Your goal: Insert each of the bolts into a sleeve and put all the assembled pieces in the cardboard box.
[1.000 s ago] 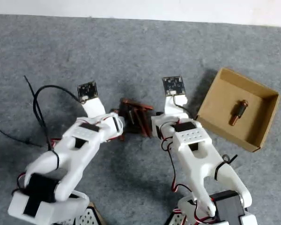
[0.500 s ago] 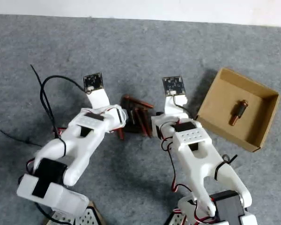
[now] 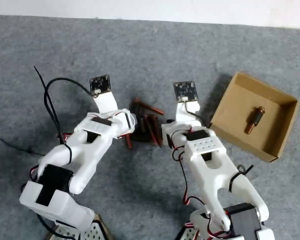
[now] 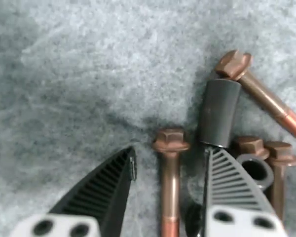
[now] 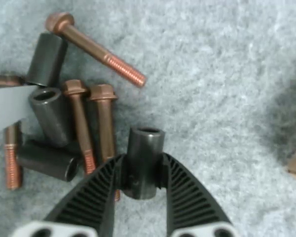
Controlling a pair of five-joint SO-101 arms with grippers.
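Note:
A pile of copper bolts and dark sleeves (image 3: 146, 122) lies between the two arms. My left gripper (image 4: 169, 163) is open, its fingers on either side of a copper bolt (image 4: 170, 182) at the pile's left edge, beside a lying sleeve (image 4: 218, 112). My right gripper (image 5: 142, 163) is shut on a dark sleeve (image 5: 144, 148) at the pile's right edge, hollow end pointing away from the wrist. Other sleeves (image 5: 52, 113) and bolts (image 5: 104, 118) lie close by. The cardboard box (image 3: 285, 125) at the right holds one assembled piece (image 3: 255, 119).
Grey carpet (image 3: 140, 50) covers the table, with free room beyond the pile and to the far left. A black cable (image 3: 47, 107) loops beside the left arm. The box stands just right of the right arm (image 3: 210, 160).
The left arm has swung up and away from the near edge, and its gripper now straddles a bolt at the pile's left side. The right arm has kept still.

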